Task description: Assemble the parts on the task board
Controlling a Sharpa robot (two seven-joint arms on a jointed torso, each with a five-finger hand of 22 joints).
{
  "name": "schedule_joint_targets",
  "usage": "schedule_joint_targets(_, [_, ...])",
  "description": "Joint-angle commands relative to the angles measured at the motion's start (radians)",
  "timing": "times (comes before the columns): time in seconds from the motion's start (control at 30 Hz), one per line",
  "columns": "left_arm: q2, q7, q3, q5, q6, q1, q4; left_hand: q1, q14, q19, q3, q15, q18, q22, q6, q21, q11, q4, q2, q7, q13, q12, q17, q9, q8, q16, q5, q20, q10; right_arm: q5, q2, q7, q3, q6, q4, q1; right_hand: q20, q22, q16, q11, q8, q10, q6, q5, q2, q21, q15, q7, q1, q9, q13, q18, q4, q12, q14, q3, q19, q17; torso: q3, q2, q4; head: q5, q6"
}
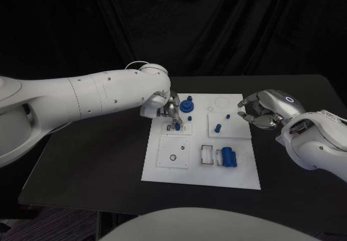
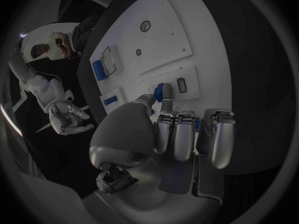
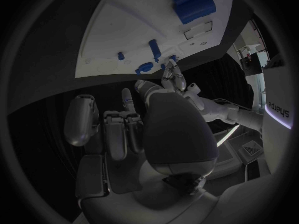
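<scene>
Blue and short, the peg (image 1: 177,127) stands upright over the task board (image 1: 202,173), pinched in the left hand (image 1: 168,108) just above the small plate with the slot (image 1: 178,128). Beyond the board's far-right corner hovers the right hand (image 1: 262,110), holding nothing, fingers loosely apart. Judging by this, the left hand is nearer and need only go left to the slot, then down.
</scene>
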Motion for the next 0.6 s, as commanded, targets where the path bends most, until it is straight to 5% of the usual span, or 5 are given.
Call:
schedule_joint_targets(0.03, [-0.001,0.001,0.000,-0.010,-0.001,-0.005,0.005,0.000,0.106,0.074,0.034,-0.007,-0.003,0.249,0.001,0.003,-0.007,-0.011,-0.021,-0.007,0.262,0.003,0.263,0.014,0.006,0.003,0.013,-0.007,0.105,-0.002,0.000,-0.011,0.001,0.005,0.001,-0.002,0.003,0.161,0.003,0.009,0.005,0.106,0.007,0.006,0.002,-0.002,0.006,0.001,0.008,-0.001,0.263,0.007,0.001,0.006,0.108,0.006,-0.001,0.263,0.0006,0.000,0.0004,0.000,0.000])
schedule_joint_targets(0.6, [-0.027,0.007,0.000,-0.010,-0.055,-0.008,0.045,-0.021,0.106,0.072,0.129,-0.010,-0.003,0.248,0.001,0.001,-0.010,-0.036,-0.056,-0.010,0.262,0.003,0.263,0.053,0.014,0.003,0.009,-0.010,0.105,-0.002,0.000,-0.021,0.001,0.017,-0.002,-0.002,0.003,0.154,0.003,0.007,0.004,0.101,0.009,0.008,0.002,-0.028,0.006,0.001,0.009,-0.003,0.258,0.013,0.001,0.002,0.108,0.010,-0.012,0.263,0.0001,0.000,0.0005,0.000,0.000])
